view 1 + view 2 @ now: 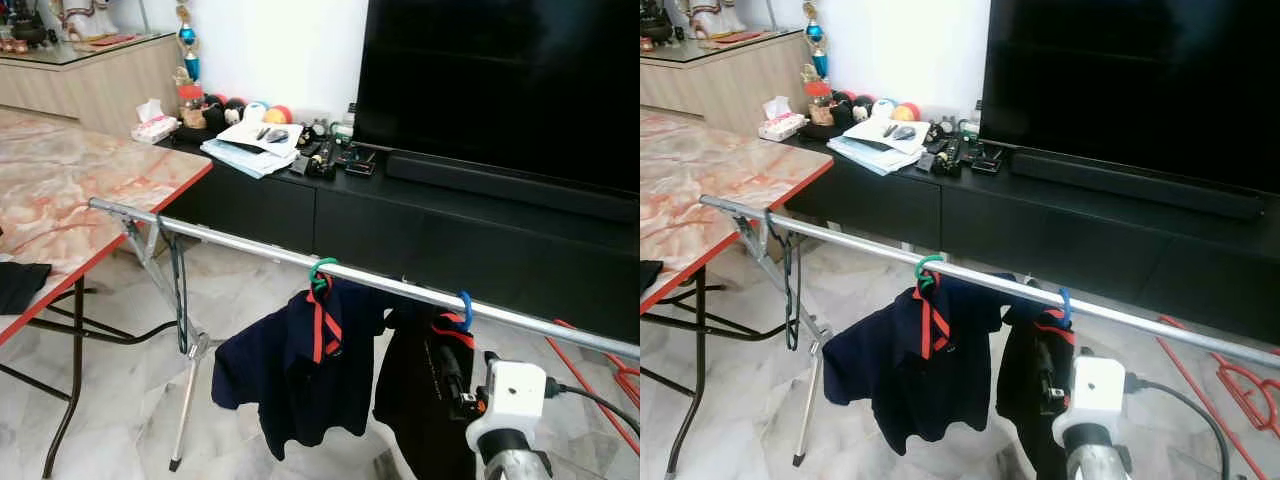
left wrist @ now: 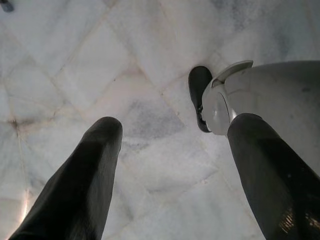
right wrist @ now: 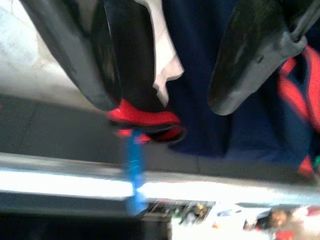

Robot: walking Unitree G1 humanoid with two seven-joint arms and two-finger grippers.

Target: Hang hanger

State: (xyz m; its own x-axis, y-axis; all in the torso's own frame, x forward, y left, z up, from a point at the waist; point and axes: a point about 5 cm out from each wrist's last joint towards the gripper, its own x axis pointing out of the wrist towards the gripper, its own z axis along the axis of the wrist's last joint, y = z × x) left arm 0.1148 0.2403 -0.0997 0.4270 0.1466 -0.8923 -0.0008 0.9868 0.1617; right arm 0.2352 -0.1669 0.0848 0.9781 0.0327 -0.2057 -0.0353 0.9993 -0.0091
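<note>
Right gripper (image 3: 160,75) jaws apart beside blue hanger (image 3: 133,165).

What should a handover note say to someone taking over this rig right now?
Right pincer: raised at the metal rail, fingers apart, black garment and its red collar between them; nothing clamped that I can make out.
Left pincer: open, hanging idle over the marble floor.
On the rail: blue hanger hooked on with the black garment; green hanger hooked on with the navy shirt; a dark looped cord or strap near the rail's stand end.
Done: the blue hanger looks seated on the rail.
Left: check the hook sits fully, then draw the right arm back clear of the garment.
</note>
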